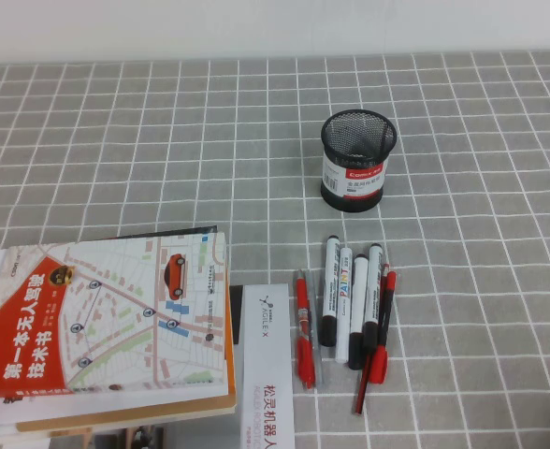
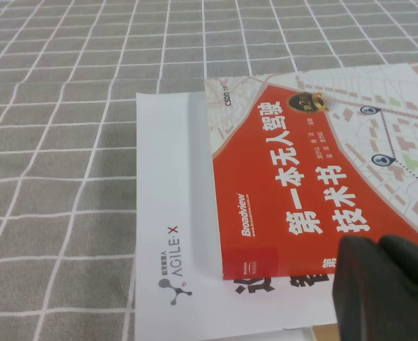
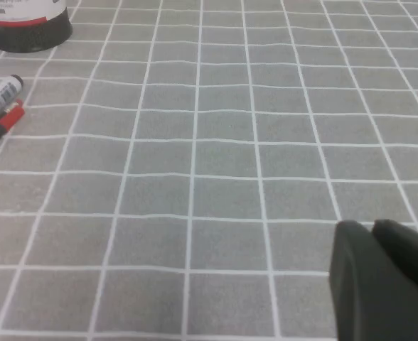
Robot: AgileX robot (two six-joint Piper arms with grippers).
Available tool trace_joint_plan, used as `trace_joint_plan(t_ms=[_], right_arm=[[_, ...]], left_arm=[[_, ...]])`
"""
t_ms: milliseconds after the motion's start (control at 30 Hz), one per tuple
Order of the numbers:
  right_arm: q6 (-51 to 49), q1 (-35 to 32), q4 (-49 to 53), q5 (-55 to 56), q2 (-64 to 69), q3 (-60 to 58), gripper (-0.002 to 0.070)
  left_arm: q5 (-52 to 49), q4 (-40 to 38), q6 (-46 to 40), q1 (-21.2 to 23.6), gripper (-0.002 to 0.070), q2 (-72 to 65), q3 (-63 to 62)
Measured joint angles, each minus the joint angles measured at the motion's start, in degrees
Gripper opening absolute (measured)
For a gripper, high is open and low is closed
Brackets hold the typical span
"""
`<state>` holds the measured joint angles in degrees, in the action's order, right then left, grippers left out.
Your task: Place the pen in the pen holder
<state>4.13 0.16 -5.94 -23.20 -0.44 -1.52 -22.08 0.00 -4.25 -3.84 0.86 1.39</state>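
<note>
We find nothing of the task done yet. The slim marker pen with white barrel, black cap and black end (image 1: 359, 311) lies flat on the grey grid-patterned bench (image 1: 481, 281), in a row of pens near the middle. A white marker with colourful print (image 1: 343, 292) touches its left side, and a similar white marker with black cap (image 1: 372, 297) its right. A red pen (image 1: 304, 327) lies at the left of the row and a slimmer red pen (image 1: 380, 337) at the right.

The small round black wire-mesh pen holder with its white, red-striped label (image 1: 357, 161) stands upright just beyond the row, and it looks empty.

The tip of the right gripper shows at the bottom right edge of the high view. The left hand (image 2: 387, 291) hangs over a red-covered book with a map print (image 2: 323, 163) on white sheets (image 2: 173, 234), near left. The right hand (image 3: 383, 280) hovers over bare bench right of the pens. Both hands look closed on nothing.

All steps remain: reach, grasp, lift, carry to the holder, drop in.
</note>
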Motion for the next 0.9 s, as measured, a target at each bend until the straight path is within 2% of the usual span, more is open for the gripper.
trace_joint_plan(t_ms=[100, 200, 333, 400, 500, 700, 900], right_arm=[[0.00, 0.00, -2.11, 0.00, 0.00, 0.00, -0.0013], [0.00, 0.00, -11.59, -0.11, 0.00, 0.00, -0.0012], [0.00, 0.00, -35.74, 2.77, 0.00, -0.03, -0.0013], [0.00, 0.00, -51.42, 5.02, 0.00, -0.03, -0.0013], [0.00, 0.00, -62.08, 8.24, 0.00, -0.03, -0.0013], [2.32, 0.00, -64.97, 9.58, 0.00, -0.03, -0.0013], [10.40, 0.00, -65.25, 7.02, 0.00, -0.03, -0.0013]], left_arm=[[0.00, 0.00, 0.00, 0.00, -0.0004, 0.00, 0.00], [0.00, 0.00, 0.00, 0.00, -0.0004, 0.00, 0.00], [0.00, 0.00, 0.00, 0.00, -0.0004, 0.00, 0.00], [0.00, 0.00, 0.00, 0.00, -0.0004, 0.00, 0.00], [0.00, 0.00, 0.00, 0.00, -0.0004, 0.00, 0.00], [0.00, 0.00, 0.00, 0.00, -0.0004, 0.00, 0.00], [0.00, 0.00, 0.00, 0.00, -0.0004, 0.00, 0.00]])
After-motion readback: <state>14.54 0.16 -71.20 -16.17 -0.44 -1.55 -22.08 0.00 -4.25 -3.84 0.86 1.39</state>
